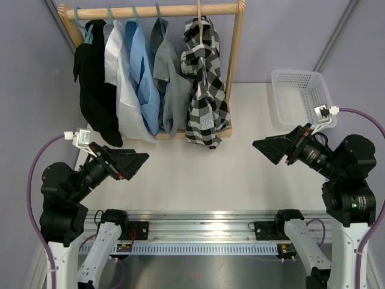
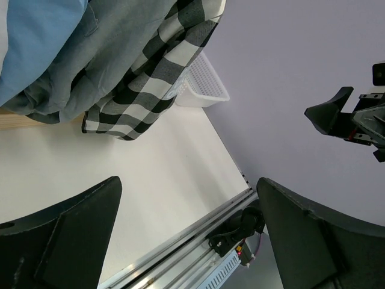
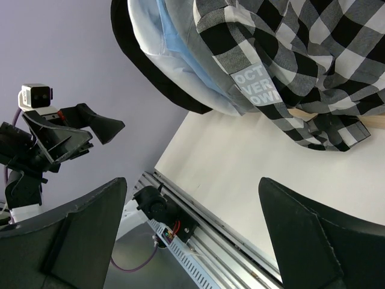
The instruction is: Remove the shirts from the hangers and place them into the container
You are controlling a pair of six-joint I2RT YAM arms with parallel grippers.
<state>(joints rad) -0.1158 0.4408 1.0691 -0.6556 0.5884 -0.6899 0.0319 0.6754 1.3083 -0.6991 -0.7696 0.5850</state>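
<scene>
The left gripper (image 1: 143,160) is spread wide with nothing between its fingers, hanging above the table (image 1: 240,162) near the left edge and pointing toward the middle. The right gripper (image 1: 262,147) is spread just as wide and also carries nothing. It hangs near the right edge and points back at the left one, well apart from it. The only writing is on the checked shirt (image 1: 204,90), where the right wrist view shows a grey patch (image 3: 255,88) with pale letters "OCT", "VER" and "OWN" stacked in three lines, the rest lost in a fold. Five shirts hang side by side from the rail (image 1: 174,10) of a wooden rack at the far left part of the table. From left to right they are the black shirt (image 1: 96,90), the white shirt (image 1: 127,111), the light blue shirt (image 1: 144,78), the grey shirt (image 1: 169,84) and the checked shirt beside the right post. Each hangs lengthwise straight down, collar at the rail and hem at the rack's base. Teal hangers (image 1: 110,12) hook over the rail, and a pale wood hanger (image 1: 199,18) carries the checked shirt. The container (image 1: 296,73) sits upright at the far right corner, its long side running along the right edge, just beyond the right gripper.
</scene>
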